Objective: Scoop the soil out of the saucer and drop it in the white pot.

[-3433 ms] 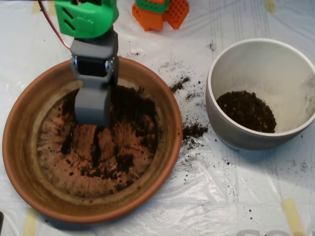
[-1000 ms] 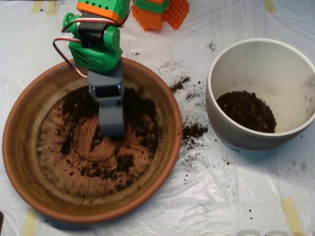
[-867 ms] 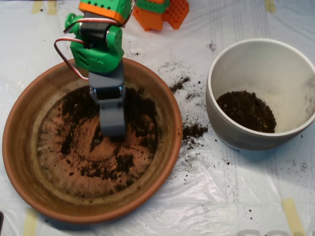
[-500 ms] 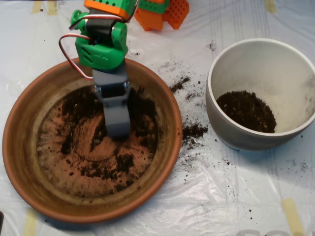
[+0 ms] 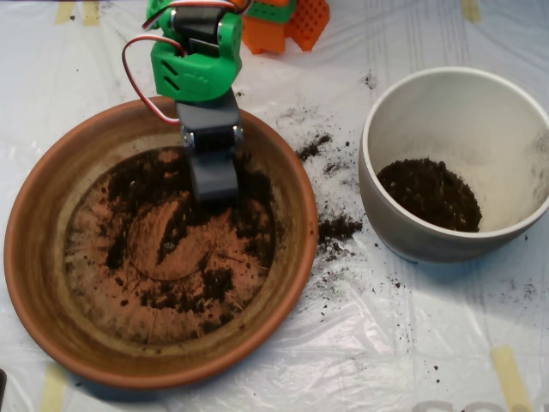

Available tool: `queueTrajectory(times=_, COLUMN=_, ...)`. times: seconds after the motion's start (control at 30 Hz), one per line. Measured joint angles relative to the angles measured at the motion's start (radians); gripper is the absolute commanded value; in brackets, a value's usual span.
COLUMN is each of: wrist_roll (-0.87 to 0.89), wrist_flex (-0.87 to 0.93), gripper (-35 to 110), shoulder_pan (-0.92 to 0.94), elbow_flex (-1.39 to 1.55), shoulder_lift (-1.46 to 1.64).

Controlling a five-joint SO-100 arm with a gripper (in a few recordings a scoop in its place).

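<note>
The terracotta saucer [image 5: 34,283] fills the left half of the overhead view. Dark soil [image 5: 253,219] lies in patches across its flat bottom, thickest at the back and right. My grey scoop [image 5: 213,178] hangs over the back of the saucer under its green wrist [image 5: 193,64]. It shows as one compact block with no gap, and I cannot see what is inside it. The white pot [image 5: 369,172] stands to the right, apart from the saucer, with a heap of soil [image 5: 429,193] in its bottom.
Spilled soil [image 5: 337,228] is scattered on the plastic sheet between saucer and pot. An orange and green printed block [image 5: 279,21] sits at the top edge behind the arm. Yellow tape strips mark the sheet's corners.
The scoop has moved to the right and come down lower over the saucer and looks shorter. A cleared streak shows where it was.
</note>
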Motion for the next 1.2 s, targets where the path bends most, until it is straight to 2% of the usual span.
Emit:
queueTrajectory(times=0.43, wrist_roll=0.071, wrist_flex=0.227, gripper=-1, shoulder_pan=-0.069, elbow_flex=-0.230, shoulder_lift=-0.101)
queueTrajectory(times=1.2, wrist_roll=0.255, wrist_flex=0.727, gripper=-1, shoulder_pan=-0.264, elbow_flex=-0.951, shoulder_lift=-0.130)
